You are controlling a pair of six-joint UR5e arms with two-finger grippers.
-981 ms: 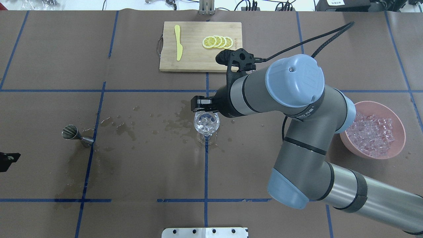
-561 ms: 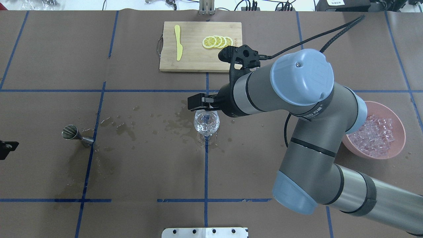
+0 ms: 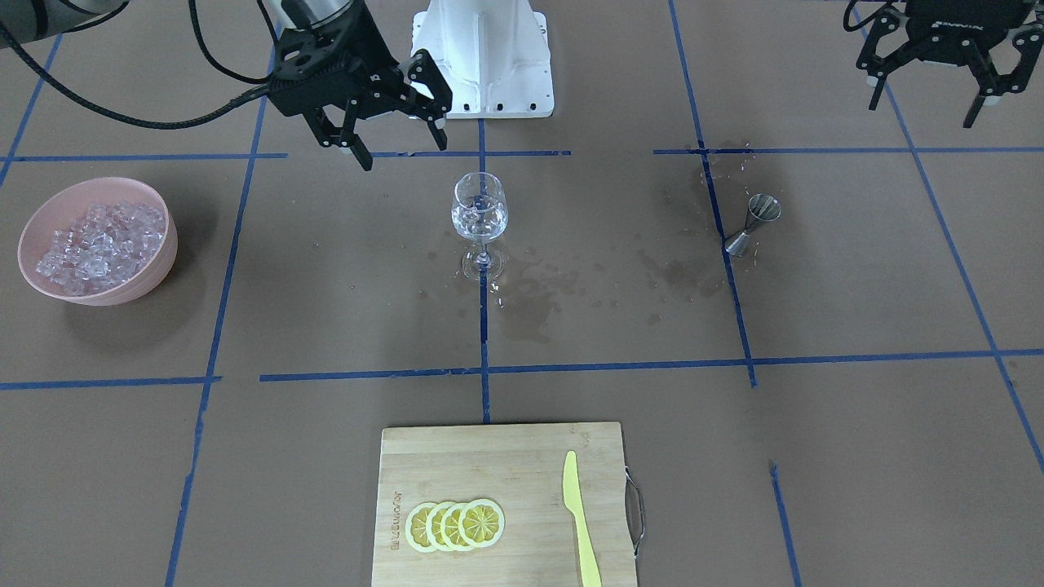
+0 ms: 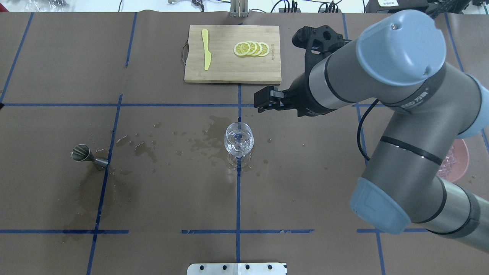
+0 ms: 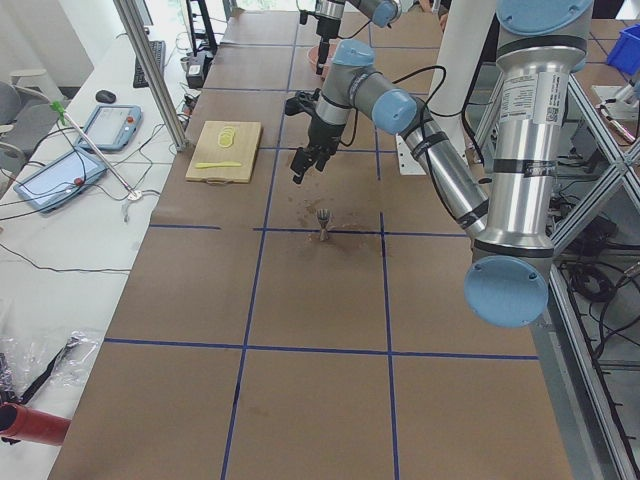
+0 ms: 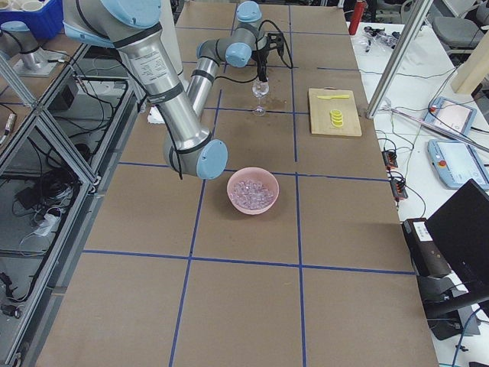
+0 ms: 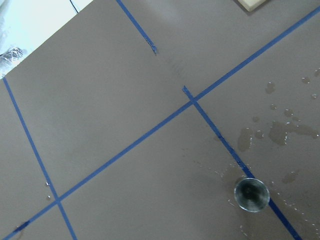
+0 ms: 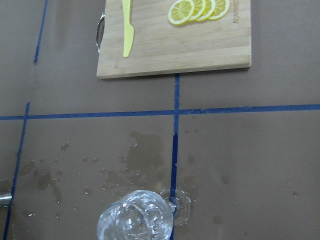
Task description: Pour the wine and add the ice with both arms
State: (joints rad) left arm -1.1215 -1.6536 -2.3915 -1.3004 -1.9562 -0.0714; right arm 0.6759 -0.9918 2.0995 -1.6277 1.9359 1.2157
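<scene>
A wine glass [image 3: 479, 216] stands mid-table with clear glassy ice in its bowl; I cannot tell liquid wine from cubes. It also shows in the overhead view [image 4: 238, 142] and at the bottom of the right wrist view [image 8: 135, 220]. My right gripper [image 3: 404, 151] is open and empty. It hangs above the table beside the glass, toward the ice bowl and apart from it, and shows in the overhead view [image 4: 264, 104]. A pink bowl [image 3: 37, 285] holds a heap of ice [image 3: 94, 244]. My left gripper [image 3: 922, 110] is open and empty, raised near the steel jigger [image 3: 754, 222].
A bamboo cutting board [image 4: 229, 70] carries lemon slices [image 4: 252, 49] and a yellow knife [image 4: 206, 49]. Wet spill patches [image 4: 198, 143] lie between the jigger [image 4: 88, 156] and the glass. My right arm hides most of the bowl [image 4: 458, 164] in the overhead view.
My right gripper has left its place over the glass rim and moved right and toward the board. The left gripper's tip has left the overhead view's left edge.
</scene>
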